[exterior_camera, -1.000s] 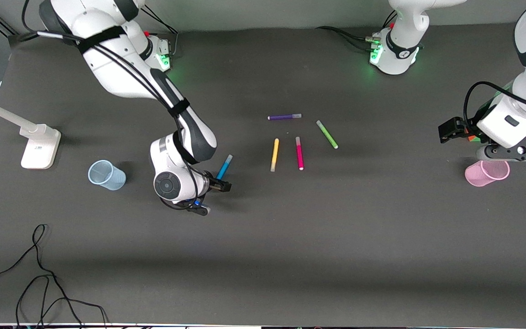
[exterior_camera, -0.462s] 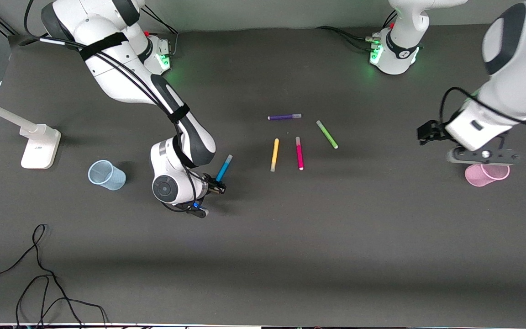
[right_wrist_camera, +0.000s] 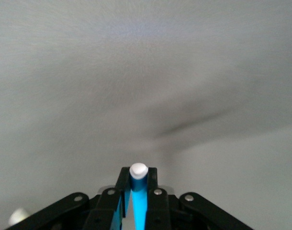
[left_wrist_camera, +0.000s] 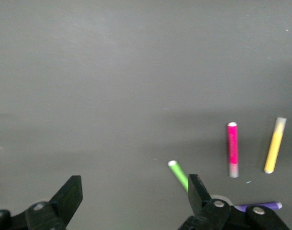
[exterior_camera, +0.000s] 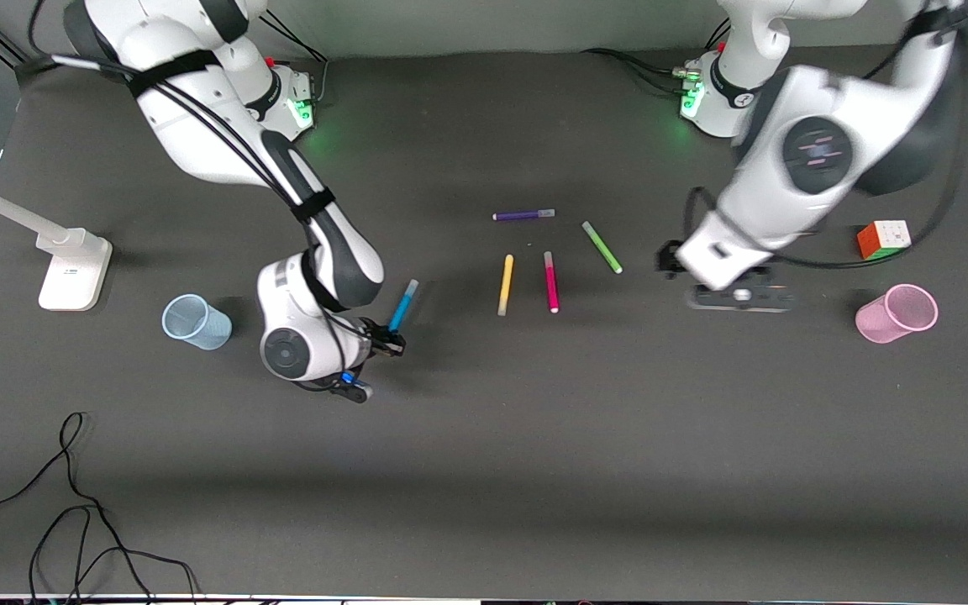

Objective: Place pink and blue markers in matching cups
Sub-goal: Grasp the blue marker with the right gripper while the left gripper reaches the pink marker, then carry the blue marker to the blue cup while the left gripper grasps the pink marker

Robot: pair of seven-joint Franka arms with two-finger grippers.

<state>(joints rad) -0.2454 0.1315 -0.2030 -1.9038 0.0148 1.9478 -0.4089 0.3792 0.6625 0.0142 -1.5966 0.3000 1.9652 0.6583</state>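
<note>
The blue marker [exterior_camera: 401, 308] is clamped in the right end effector [exterior_camera: 389, 340] above the table [exterior_camera: 484, 437], not yet in the blue cup [exterior_camera: 196, 322]. The pink marker [exterior_camera: 551, 282] lies untouched near the middle, well apart from the empty pink cup [exterior_camera: 897, 313]; the left end effector [exterior_camera: 738, 298] hangs open between them.

blue marker [exterior_camera: 401, 307]: clamped in the right end effector [exterior_camera: 389, 341], over the worktop [exterior_camera: 534, 437]
blue cup [exterior_camera: 196, 322]: near that end effector, toward the right arm's end
pink marker [exterior_camera: 551, 281]: between yellow marker [exterior_camera: 505, 285] and green marker [exterior_camera: 602, 247], near the left end effector [left_wrist_camera: 134, 199]
pink cup [exterior_camera: 896, 313]: toward the left arm's end from the left end effector
cube [exterior_camera: 883, 239]: farther from the camera than the pink cup
</note>
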